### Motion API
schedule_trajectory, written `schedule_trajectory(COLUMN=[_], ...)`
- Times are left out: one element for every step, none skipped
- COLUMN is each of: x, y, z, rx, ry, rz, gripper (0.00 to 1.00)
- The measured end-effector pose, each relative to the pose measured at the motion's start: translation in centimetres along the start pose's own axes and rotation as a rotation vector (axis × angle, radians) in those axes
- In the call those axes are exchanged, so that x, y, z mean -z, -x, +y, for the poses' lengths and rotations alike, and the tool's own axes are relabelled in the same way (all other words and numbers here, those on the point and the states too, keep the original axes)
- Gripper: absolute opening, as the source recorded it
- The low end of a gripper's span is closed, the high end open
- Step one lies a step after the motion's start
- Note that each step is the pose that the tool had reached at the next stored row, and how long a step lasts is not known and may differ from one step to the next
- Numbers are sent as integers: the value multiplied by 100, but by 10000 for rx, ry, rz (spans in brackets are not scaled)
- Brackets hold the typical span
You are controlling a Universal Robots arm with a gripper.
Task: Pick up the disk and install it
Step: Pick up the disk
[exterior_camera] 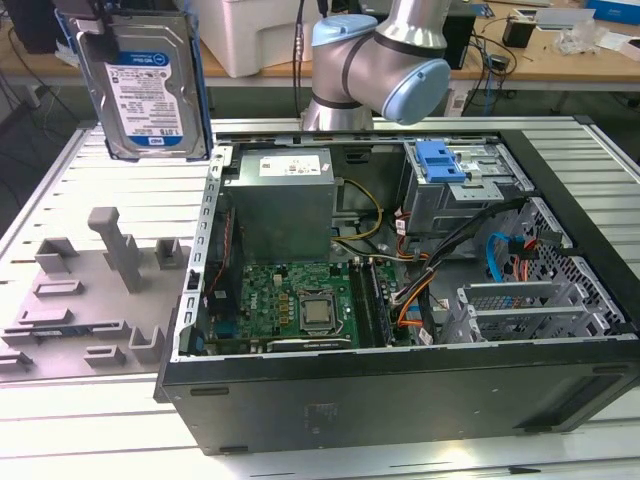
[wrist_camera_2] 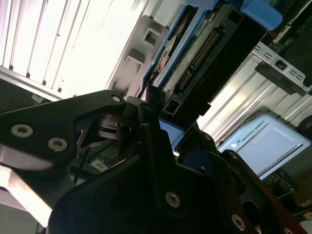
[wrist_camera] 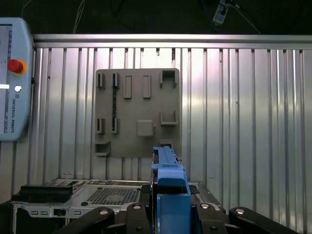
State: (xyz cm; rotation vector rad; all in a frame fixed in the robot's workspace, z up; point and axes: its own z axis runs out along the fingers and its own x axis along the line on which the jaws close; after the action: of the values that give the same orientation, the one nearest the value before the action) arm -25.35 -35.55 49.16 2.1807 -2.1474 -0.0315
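scene: an open desktop computer case [exterior_camera: 400, 400] lies on its side on a slatted metal table [exterior_camera: 60, 180]. a grey fixture plate [exterior_camera: 90, 290] with raised holders sits beside it, toward the exterior view's left.

arm: a grey and pale blue robot arm [exterior_camera: 390, 60] reaches across from behind the case toward the exterior view's upper left.

tool: the gripper [wrist_camera: 169, 209] is clamped narrow on one end of the disk, its black fingers [wrist_camera_2: 146, 117] pressed against the blue carrier frame.

disk: the hard drive [exterior_camera: 148, 85] hangs on end in the air with its blue and white label facing the exterior camera. it is lifted clear of the fixture plate and well apart from the case. in the first wrist view its blue edge [wrist_camera: 168, 168] sticks out over the plate [wrist_camera: 136, 112] below.

inside the case: a grey power supply [exterior_camera: 285, 205], a green motherboard [exterior_camera: 295, 300], and a metal drive cage with a blue latch [exterior_camera: 445, 160] with loose cables running near it.

progress: by my judgement the pickup is done and the install is not yet done.

risks: the grip is on one end only, so the drive could tilt or slip during a quick swing. it could clip the case rim or snag the cables by the cage. if the carrier meets the cage crooked, it could jam.
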Motion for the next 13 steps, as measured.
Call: schedule_trajectory(x=[2, 3, 5, 6, 7, 10, 12, 13, 16, 18, 20, 22, 24], y=[-3, -5, -7, -10, -11, -15, -17, -19, -22, -23, -23, -24, -26], z=[-26, -48, -77, -97, -116, -155, -177, -201, -243, -265, -286, -313, -338], rx=[1, 0, 0, -1, -1, -1, 0, 0, -1, -2, -3, -5, -4], ry=[2, 5, 6, 8, 9, 14, 17, 20, 25, 28, 28, 29, 30], rz=[2, 5, 8, 10, 12, 20, 24, 27, 35, 44, 54, 65, 73], gripper=[37, 37, 37, 37, 37, 37, 37, 37, 37, 37, 37, 37, 37])
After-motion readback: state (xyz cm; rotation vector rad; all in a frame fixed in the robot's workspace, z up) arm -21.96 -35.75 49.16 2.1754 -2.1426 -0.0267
